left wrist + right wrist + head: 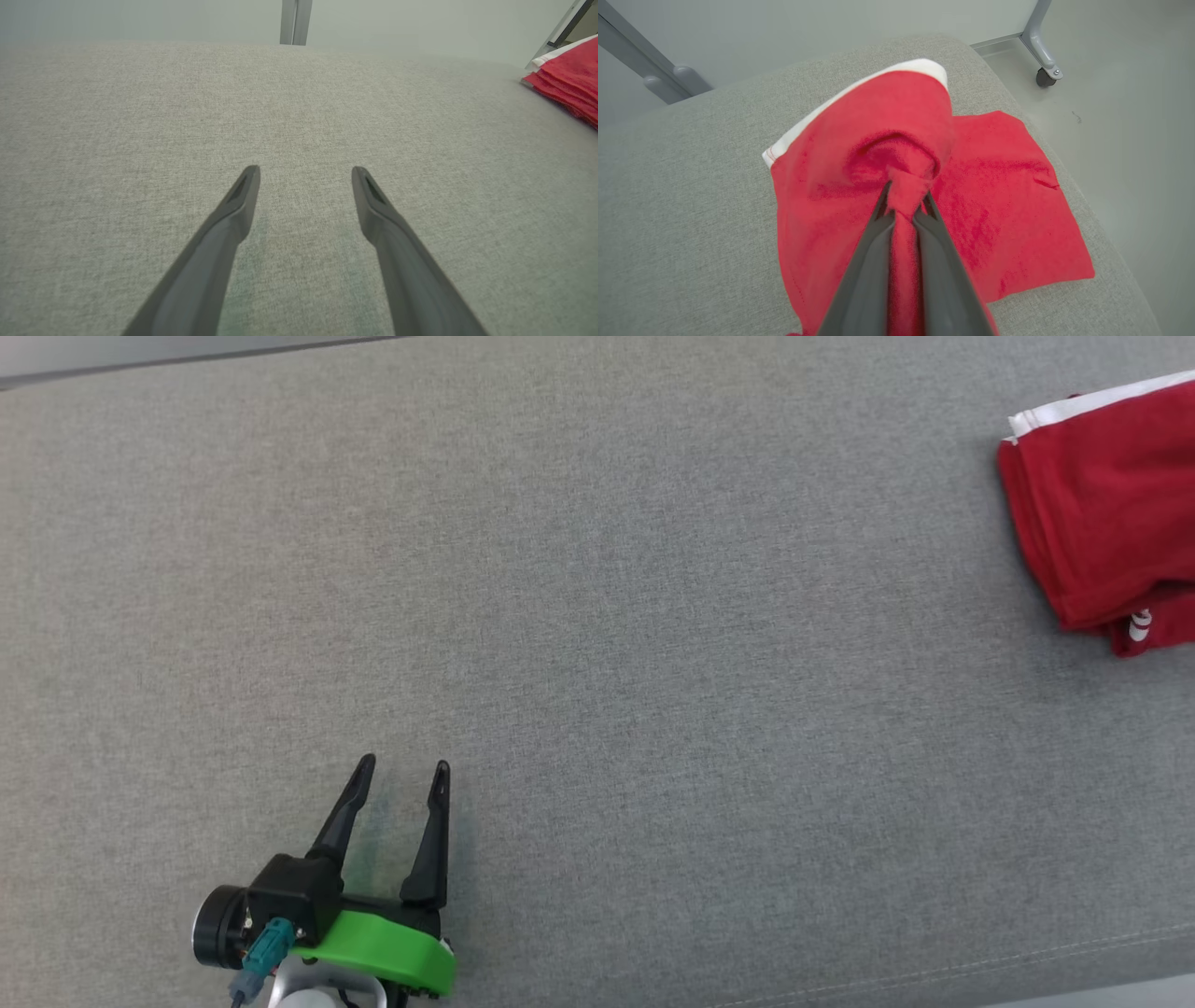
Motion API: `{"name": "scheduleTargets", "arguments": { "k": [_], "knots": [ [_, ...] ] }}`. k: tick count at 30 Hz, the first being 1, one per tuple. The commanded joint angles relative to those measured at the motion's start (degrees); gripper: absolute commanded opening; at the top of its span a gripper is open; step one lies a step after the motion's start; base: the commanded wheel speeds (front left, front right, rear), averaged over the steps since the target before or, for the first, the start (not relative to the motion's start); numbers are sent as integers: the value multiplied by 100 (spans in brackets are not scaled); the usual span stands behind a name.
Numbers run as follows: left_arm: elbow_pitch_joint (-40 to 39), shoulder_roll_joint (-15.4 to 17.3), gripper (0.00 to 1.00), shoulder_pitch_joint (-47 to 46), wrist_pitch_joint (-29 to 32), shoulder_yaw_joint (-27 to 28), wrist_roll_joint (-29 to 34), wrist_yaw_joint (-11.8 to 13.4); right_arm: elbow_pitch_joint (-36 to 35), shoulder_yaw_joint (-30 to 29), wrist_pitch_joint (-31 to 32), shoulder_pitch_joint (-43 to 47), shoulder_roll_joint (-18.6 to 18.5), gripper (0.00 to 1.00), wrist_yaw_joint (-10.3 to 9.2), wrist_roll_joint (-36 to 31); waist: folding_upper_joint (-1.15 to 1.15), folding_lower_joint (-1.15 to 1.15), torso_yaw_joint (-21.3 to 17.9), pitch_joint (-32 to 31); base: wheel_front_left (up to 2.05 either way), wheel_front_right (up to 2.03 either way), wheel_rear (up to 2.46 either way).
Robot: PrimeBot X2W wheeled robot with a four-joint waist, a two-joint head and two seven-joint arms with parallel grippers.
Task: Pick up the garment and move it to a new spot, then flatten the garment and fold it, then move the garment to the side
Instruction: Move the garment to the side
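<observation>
Pinched fold of red garment (994,210) with right gripper (906,198) at right end of grey cushion (597,616). Held left gripper (405,765) spread, empty. Judged pick-up step; next needed clean lift, carry toward middle.

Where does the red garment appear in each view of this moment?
Head view: red garment at the right edge, upper part, cut off.
Left wrist view: red garment in the upper right corner.
Right wrist view: red garment in the centre, a fold pinched in the right hand.
Shared landmark: its white band.

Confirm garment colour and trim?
Red garment with a white trim band; clearest in the right wrist view.
</observation>
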Motion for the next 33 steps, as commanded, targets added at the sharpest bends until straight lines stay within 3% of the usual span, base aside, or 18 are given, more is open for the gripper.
{"name": "scheduleTargets", "arguments": {
  "k": [1, 5, 6, 7, 8, 14, 21, 29, 33],
  "knots": [
    [16, 33, 100, -65, 0, 55, 4, -19, -18, -43, 138, -57, -109, 0, -2, -71, 0, 0, 42, 252, 0, 0, 0],
    [14, 29, 100, 24, 0, 136, 34, -35, -64, -150, 321, 20, -483, 0, -2, -429, 0, 0, 125, 326, 0, 0, 0],
    [12, 29, 100, 29, 0, 147, 30, -37, -60, -170, 305, 50, -525, 24, -2, -526, 0, 0, 137, 333, 0, 0, 0],
    [15, 28, 100, 37, 0, 160, 34, -33, -54, -230, 231, 71, -567, 85, -2, -682, 0, 0, 150, 335, 0, 0, 0],
    [18, 29, 100, 38, 0, 164, 39, -33, -52, -303, 144, 88, -618, 100, -3, -849, 0, 0, 160, 336, 0, 0, 0],
    [21, 22, 100, 4, 0, 154, -8, -42, -104, -337, -684, 290, -669, 100, -4, -1655, 0, 0, 226, 203, 0, 0, 0],
    [-42, 18, 100, 219, 0, 303, -141, 131, -800, -457, -2175, 952, -241, 100, -5, -1439, 0, 0, 343, -325, 0, 0, 0],
    [-73, 16, 100, 776, 0, 517, -248, 523, -2134, -88, -3419, 2926, 436, 100, -5, -1088, 0, 0, 438, -1251, 0, 0, 0],
    [26, 17, 100, 1096, -1, 633, -199, 634, -2509, 92, -4054, 4033, 997, 100, -4, -1113, 0, 0, 501, -1662, 0, 0, 0]
  ]
}}
